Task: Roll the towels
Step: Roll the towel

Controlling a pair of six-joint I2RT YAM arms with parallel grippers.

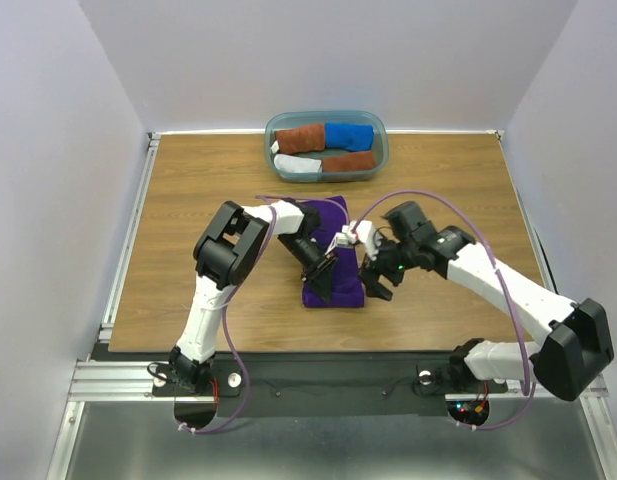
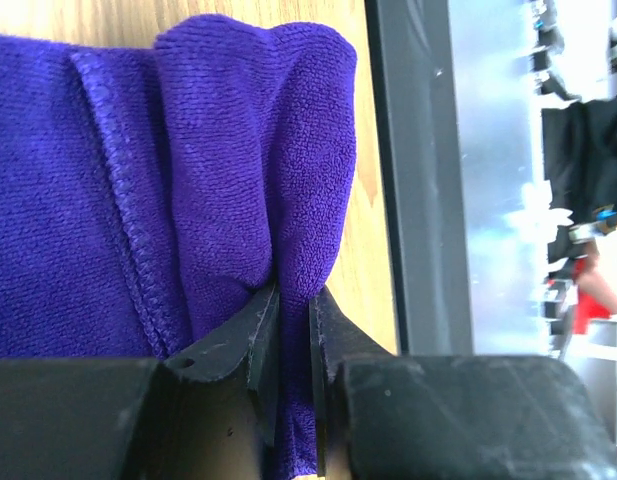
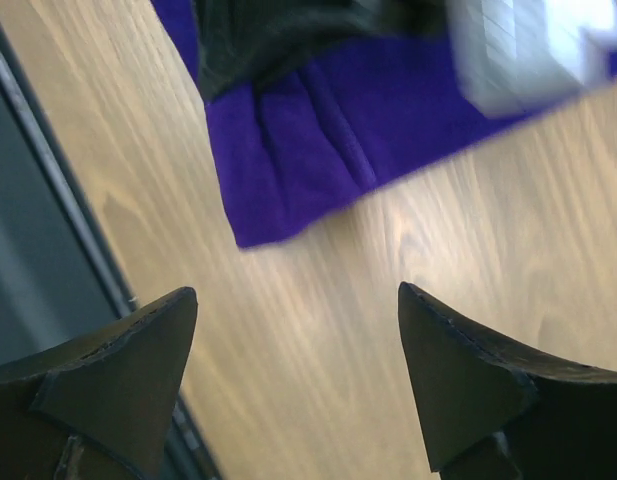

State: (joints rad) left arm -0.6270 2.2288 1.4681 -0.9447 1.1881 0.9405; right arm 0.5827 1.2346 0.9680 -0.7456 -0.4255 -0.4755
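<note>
The purple towel (image 1: 335, 292) lies mid-table (image 1: 188, 200), its long axis running from the near edge toward the tub (image 1: 379, 140) at the back, with its near end bunched into a raised fold. The left gripper (image 2: 293, 340) is the nearer one, right on the cloth with fingers pressed together on that fold. The right gripper (image 3: 298, 370) hangs spread over bare wood just beside the towel's near end, holding nothing, so I'd guess any rolling has to travel away along that length.
</note>
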